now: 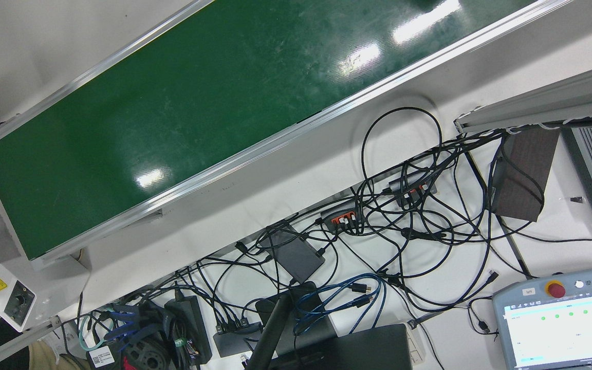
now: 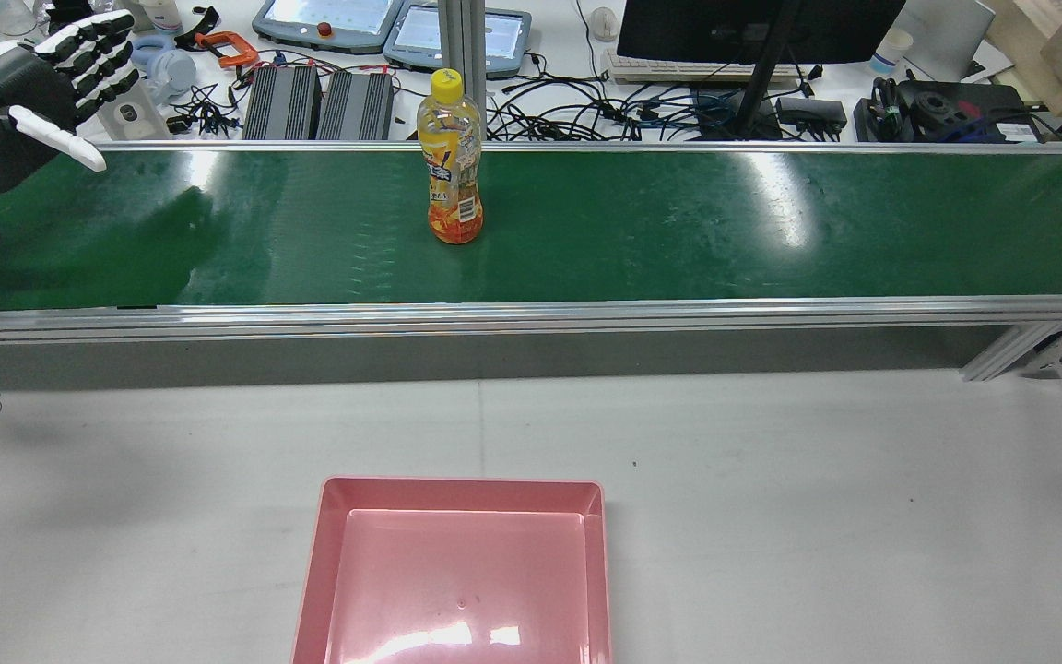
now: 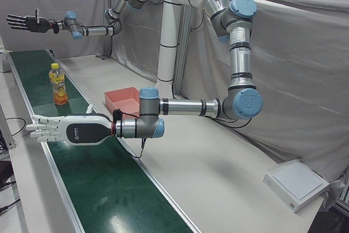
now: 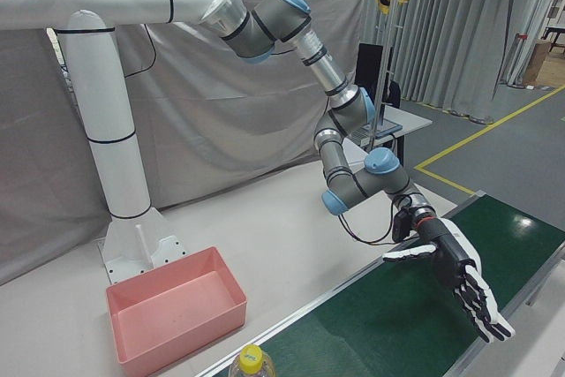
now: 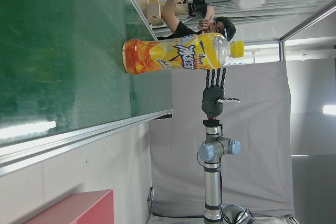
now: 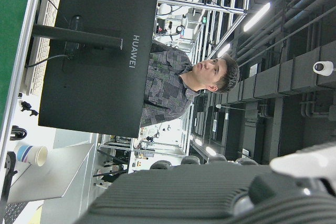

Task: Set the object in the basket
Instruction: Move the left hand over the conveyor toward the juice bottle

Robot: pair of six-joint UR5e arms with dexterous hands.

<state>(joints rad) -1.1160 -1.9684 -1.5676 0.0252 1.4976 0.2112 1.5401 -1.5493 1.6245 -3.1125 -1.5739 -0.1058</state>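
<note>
While both hands are held open and empty, the left hand above one belt end and the right hand well apart, nothing is grasped: the yellow-capped orange drink bottle stands upright on the green conveyor belt, and the pink plastic basket is seen empty. Only the right hand view shows a person behind a monitor.

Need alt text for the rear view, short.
An orange drink bottle with a yellow cap stands upright on the green conveyor belt. The left robot hand hovers open at the belt's left end, and an empty pink basket sits on the near table.
</note>
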